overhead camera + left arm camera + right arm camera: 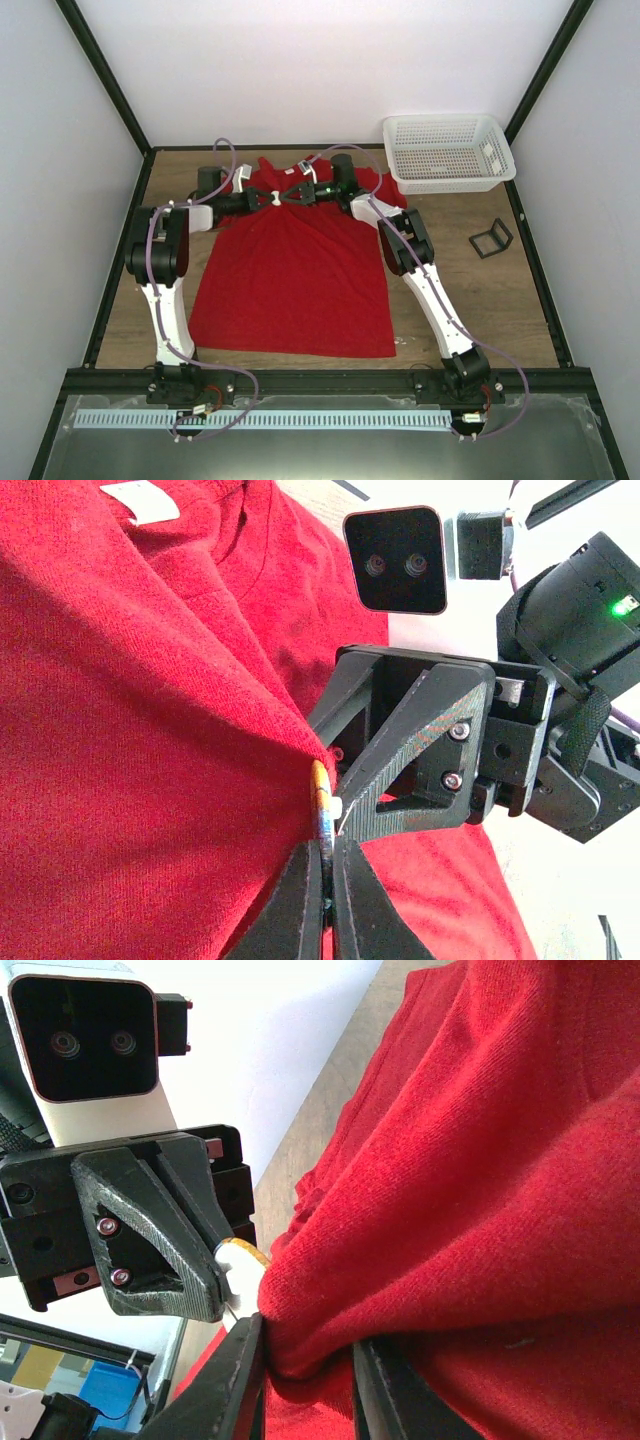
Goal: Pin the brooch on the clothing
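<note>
red shirt (290, 290) hides the brooch (320, 808) but its edge, pinched in my left gripper (325, 848); right gripper (308, 1345) clamps a fold.

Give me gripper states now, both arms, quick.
Left gripper: closed, pinching the brooch by its edge.
Right gripper: closed on a bunched fold of the red T-shirt.

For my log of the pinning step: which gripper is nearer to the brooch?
Left. The left gripper holds the brooch in its jaws; the right gripper pinches a fold of the red T-shirt just beside it.
</note>
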Action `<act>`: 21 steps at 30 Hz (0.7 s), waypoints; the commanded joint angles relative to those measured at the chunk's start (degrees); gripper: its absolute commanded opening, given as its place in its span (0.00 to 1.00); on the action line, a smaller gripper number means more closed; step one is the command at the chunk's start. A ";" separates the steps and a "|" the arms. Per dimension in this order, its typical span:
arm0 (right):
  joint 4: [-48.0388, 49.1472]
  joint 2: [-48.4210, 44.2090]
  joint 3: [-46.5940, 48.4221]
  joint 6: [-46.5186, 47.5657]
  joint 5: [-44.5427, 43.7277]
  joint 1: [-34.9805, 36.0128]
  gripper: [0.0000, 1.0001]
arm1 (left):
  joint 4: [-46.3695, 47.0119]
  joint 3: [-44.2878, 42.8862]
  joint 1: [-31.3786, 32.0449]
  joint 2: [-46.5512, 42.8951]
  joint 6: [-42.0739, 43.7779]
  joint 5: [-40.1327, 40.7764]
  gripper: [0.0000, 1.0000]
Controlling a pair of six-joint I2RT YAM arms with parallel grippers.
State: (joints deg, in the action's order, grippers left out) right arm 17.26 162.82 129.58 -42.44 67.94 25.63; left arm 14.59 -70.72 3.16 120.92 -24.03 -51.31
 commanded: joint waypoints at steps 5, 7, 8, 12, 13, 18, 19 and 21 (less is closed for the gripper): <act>2.48 1.61 -1.60 -1.77 -0.69 0.30 0.22 | 3.71 -1.82 1.59 0.44 -1.97 -6.28 0.00; 4.36 0.99 -3.21 -2.72 -1.07 0.26 0.23 | 4.18 -1.69 1.27 0.46 -2.56 -6.19 0.00; 4.78 0.85 -3.77 -3.33 -1.28 0.22 0.24 | 4.86 -1.49 1.03 0.58 -3.26 -6.17 0.00; 8.42 1.41 -3.92 -6.40 -0.61 0.17 0.25 | 8.17 -0.83 0.27 0.80 -5.99 -7.08 0.00; 8.56 1.58 -3.71 -6.59 -0.55 0.20 0.26 | 7.88 -0.98 0.20 0.80 -5.85 -7.05 0.00; 9.10 1.64 -3.77 -6.55 0.06 0.21 0.29 | 7.43 -1.18 0.27 0.93 -5.59 -6.97 0.00; 9.15 1.67 -3.78 -6.57 0.10 0.21 0.30 | 7.44 -1.18 0.27 0.97 -5.63 -6.96 0.00; 9.32 1.75 -3.75 -6.61 0.33 0.21 0.31 | 7.53 -1.18 0.27 1.14 -5.67 -7.04 0.00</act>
State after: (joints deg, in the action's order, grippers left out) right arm 26.72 162.78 126.58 -48.64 68.14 25.32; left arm 18.11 -70.83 2.70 121.71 -29.65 -54.28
